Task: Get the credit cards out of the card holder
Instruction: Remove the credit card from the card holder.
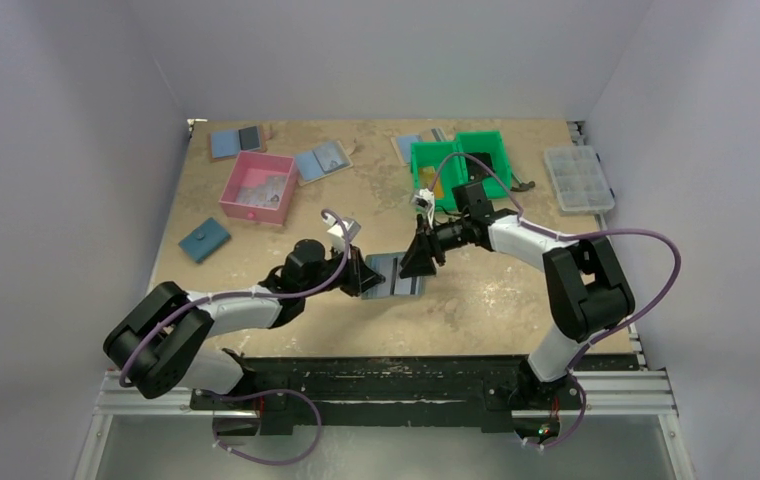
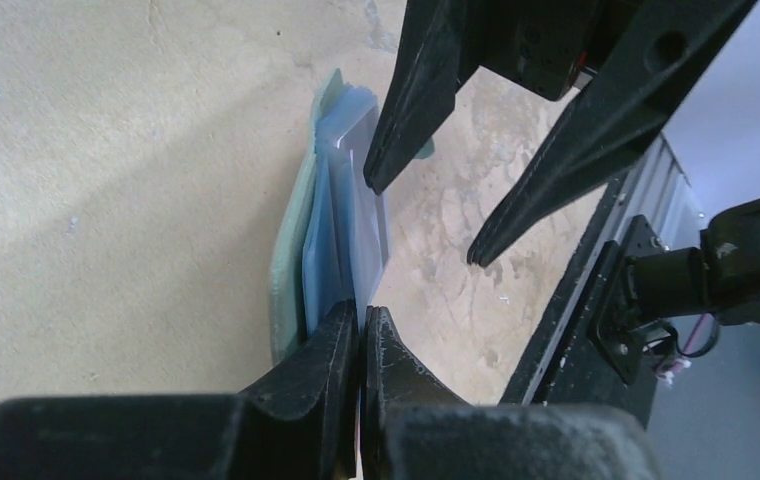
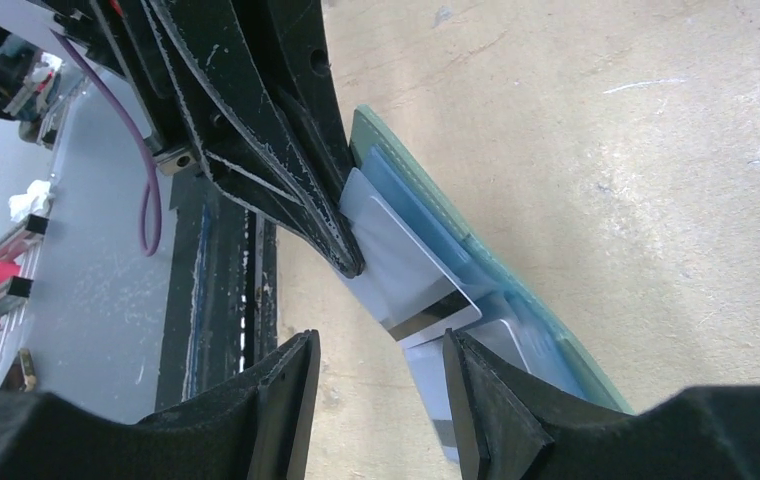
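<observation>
**A:** Start with the top view. Where is the card holder?

**B:** The card holder is held spread open above the counter, near the front edge and between the two arms. The left hand is at its left side and the right hand at its right. A dark blue wallet sits well apart to the left, with a pink bin behind it and a green bin at the back.

**A:** And the left wrist view?

**B:** The left hand has its fingers pressed together, pinching the near edge of the grey panel inside the card holder. The holder's grey-green outside is held up off the counter, with pale blue layers between it and the panel. The right hand comes in from above with its fingers apart. One tip touches the grey panel and the other hangs clear over the counter.

**A:** Does the right wrist view agree?

**B:** Yes. The right hand is spread, and the lifted corner of the grey panel sits in the gap, close to one finger. The left hand is clamped on that panel's far edge. The card holder hangs in the left hand's grip above the counter.
</observation>
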`<state>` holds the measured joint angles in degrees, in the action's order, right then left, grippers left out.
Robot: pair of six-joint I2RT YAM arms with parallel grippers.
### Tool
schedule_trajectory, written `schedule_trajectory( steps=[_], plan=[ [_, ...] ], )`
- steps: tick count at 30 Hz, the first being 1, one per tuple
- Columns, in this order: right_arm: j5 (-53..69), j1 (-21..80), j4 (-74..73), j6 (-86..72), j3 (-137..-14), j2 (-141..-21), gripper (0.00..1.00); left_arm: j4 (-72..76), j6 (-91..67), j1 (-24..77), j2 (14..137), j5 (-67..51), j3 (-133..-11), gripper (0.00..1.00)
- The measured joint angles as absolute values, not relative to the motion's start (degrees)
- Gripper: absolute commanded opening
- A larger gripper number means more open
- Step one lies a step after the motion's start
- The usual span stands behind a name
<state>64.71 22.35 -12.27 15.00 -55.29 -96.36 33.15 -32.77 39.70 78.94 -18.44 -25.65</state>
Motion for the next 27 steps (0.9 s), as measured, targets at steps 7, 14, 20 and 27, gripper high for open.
schedule_trajectory(
  steps=[7, 14, 20, 27],
  plan=[
    [67.2, 21.6, -12.1, 14.5, -55.3, -96.4, 0.56, 40.2, -37.1, 39.0, 78.9, -21.7, -22.2, 0.00],
    [69.6, 21.1, -10.5, 11.4, -55.3, -96.4, 0.56, 45.3, -39.5, 39.0, 78.5, -22.8, -19.9, 0.00],
    [71.1, 20.9, -8.1, 8.8, -55.2, -96.4, 0.56, 46.3, -39.9, 39.0, 76.8, -22.9, -19.2, 0.00],
    [71.7, 20.9, -7.0, 7.1, -55.0, -96.4, 0.56, 47.0, -39.9, 39.0, 74.9, -22.5, -18.4, 0.00]
  ],
)
